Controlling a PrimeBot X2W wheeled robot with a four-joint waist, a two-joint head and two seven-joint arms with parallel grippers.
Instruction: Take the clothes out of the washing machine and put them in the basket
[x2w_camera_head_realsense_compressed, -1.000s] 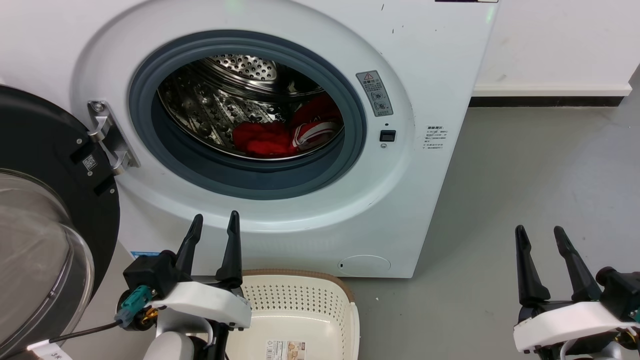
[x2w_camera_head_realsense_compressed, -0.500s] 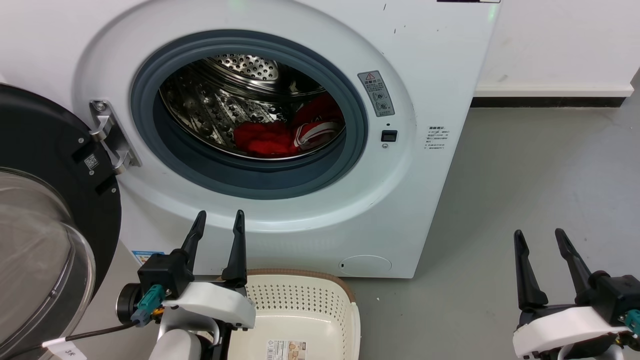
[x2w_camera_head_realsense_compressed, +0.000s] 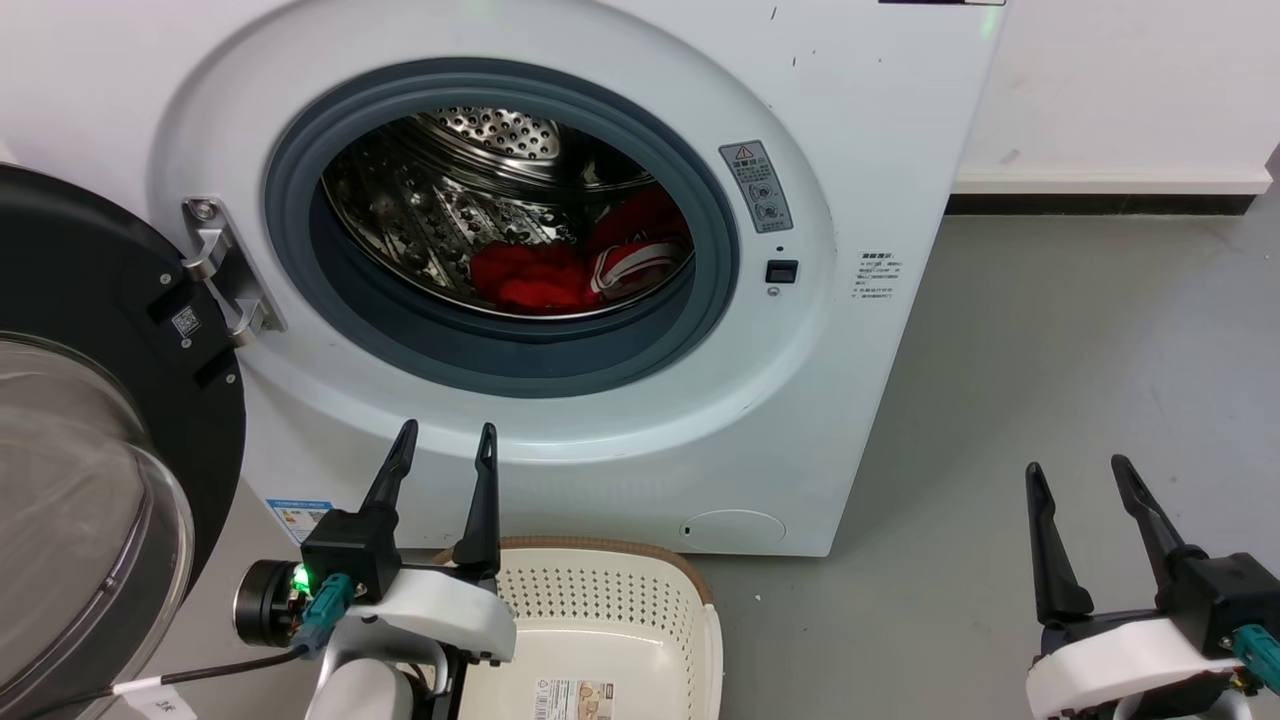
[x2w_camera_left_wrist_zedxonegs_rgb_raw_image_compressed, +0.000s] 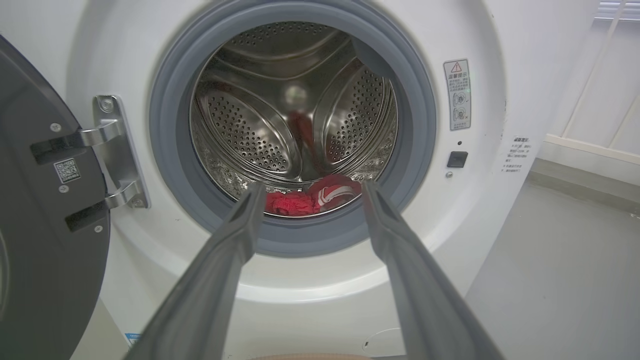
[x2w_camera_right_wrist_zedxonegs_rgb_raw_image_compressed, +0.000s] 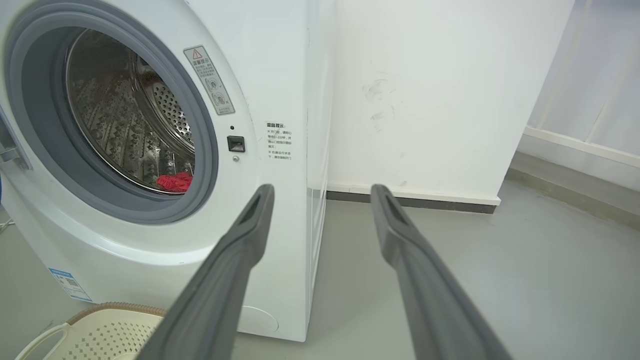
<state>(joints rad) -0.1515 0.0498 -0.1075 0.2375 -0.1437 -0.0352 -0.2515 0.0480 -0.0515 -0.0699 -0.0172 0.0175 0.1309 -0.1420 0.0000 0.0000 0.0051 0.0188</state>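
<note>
Left gripper (x2w_camera_head_realsense_compressed: 447, 430) spread wide, holding nothing, just beside the basket (x2w_camera_head_realsense_compressed: 705, 620); right gripper (x2w_camera_head_realsense_compressed: 1074, 465) likewise parted and empty over the floor (x2w_camera_head_realsense_compressed: 1050, 330); the clothes (x2w_camera_head_realsense_compressed: 575, 265) lie inside the washing machine (x2w_camera_head_realsense_compressed: 870, 130); its warning sticker (x2w_camera_head_realsense_compressed: 765, 187) is too small to read.

Your pictures are bright and even, with only soft shadows on the floor (x2w_camera_head_realsense_compressed: 1050, 350). The shiny drum (x2w_camera_head_realsense_compressed: 440, 200) inside the washing machine (x2w_camera_head_realsense_compressed: 880, 120) flashes little spots of light. In your left wrist view, the left gripper (x2w_camera_left_wrist_zedxonegs_rgb_raw_image_compressed: 312, 186) looks blurry up close.
</note>
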